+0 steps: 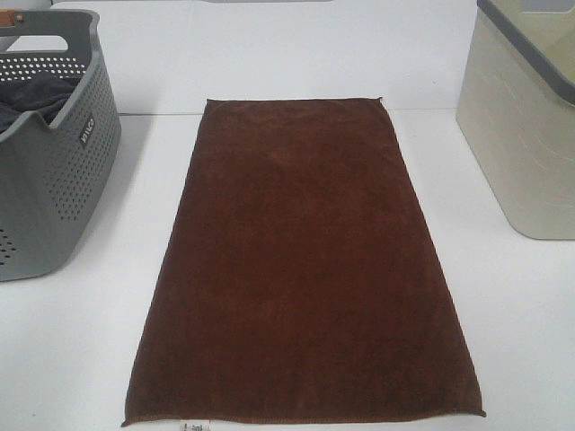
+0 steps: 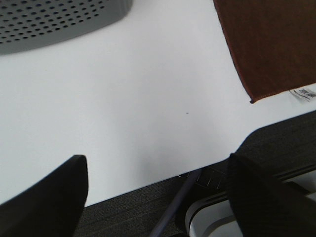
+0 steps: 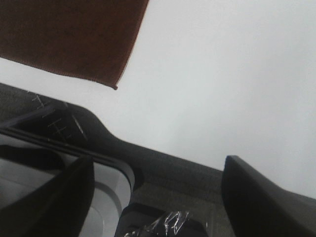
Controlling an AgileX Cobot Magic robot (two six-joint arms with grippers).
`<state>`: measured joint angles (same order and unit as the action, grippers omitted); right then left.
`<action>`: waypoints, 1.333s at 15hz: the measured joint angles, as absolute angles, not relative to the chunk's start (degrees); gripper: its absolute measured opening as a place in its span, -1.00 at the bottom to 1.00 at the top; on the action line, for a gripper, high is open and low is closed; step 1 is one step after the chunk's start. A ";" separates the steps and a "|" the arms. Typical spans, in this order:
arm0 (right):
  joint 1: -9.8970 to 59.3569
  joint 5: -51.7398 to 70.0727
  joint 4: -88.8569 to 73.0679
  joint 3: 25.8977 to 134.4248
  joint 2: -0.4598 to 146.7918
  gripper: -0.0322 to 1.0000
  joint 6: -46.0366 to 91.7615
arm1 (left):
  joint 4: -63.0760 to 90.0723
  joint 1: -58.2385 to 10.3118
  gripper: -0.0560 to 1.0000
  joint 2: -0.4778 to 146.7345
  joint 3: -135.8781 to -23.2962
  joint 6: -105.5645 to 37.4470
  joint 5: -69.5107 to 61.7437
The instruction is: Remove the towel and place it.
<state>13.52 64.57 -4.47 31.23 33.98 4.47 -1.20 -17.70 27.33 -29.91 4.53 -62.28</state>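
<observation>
The dark reddish-brown towel (image 1: 301,269) lies flat and spread out on the white table, its long side running from the front edge to the back. A small white tag (image 1: 197,426) sticks out at its front hem. The left wrist view shows its front left corner (image 2: 274,44) and the tag (image 2: 303,93). The right wrist view shows its front right corner (image 3: 74,34). My left gripper (image 2: 155,197) is open and empty over the table's front edge, left of the towel. My right gripper (image 3: 158,192) is open and empty at the front edge, right of the towel. Neither arm shows in the exterior high view.
A grey perforated basket (image 1: 54,153) with a dark grey cloth (image 1: 31,94) inside stands at the back left; its wall shows in the left wrist view (image 2: 54,22). A beige bin (image 1: 526,126) stands at the back right. Bare white table (image 1: 81,350) flanks the towel.
</observation>
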 joint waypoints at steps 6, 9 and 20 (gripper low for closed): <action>13.52 61.48 -4.18 29.22 10.89 0.39 5.56 | 5.50 -17.70 0.50 27.33 -29.34 -6.88 -60.28; 13.52 61.31 -4.18 29.05 5.50 0.39 5.67 | 5.50 -17.70 0.50 27.33 -29.34 -6.88 -60.22; 12.72 61.25 -4.18 28.88 4.64 0.39 5.84 | 5.84 -17.70 0.50 25.10 -29.34 -7.05 -60.10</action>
<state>12.72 61.25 -4.18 28.88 4.64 5.84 5.84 -17.70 25.10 -29.34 -7.05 -60.10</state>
